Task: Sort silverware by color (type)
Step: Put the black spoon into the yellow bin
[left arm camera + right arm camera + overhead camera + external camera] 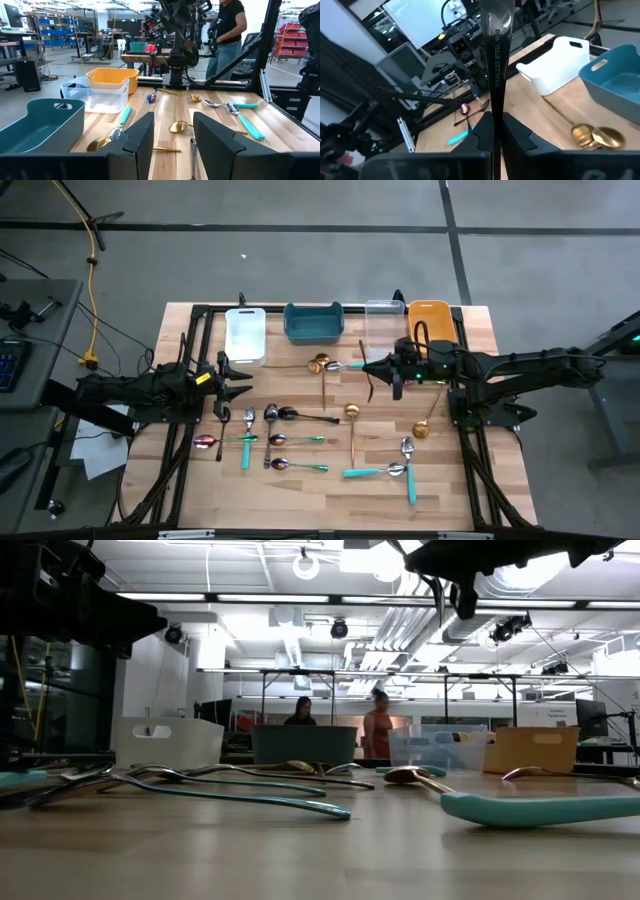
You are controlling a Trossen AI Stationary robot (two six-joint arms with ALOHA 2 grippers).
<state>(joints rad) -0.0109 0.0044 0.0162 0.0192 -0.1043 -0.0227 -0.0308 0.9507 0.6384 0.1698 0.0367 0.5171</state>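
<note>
While right gripper (492,131) clamps dark utensil (495,55) roughly level, high view centre-right, near clear bin (385,320), I advise keeping it level and lowering gently before release. Left gripper (172,137) open, idle.

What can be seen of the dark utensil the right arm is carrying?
The dark utensil is a slim, glossy black metal piece with "STAINLESS STEEL" stamped along its handle. The right claw is shut on it, fingers pinching the handle from both sides. In the high view it is held roughly level in the claw, lifted over the wood table in front of the clear bin and near the gold spoons. Its working end is not clearly visible, so its type cannot be told.
</note>
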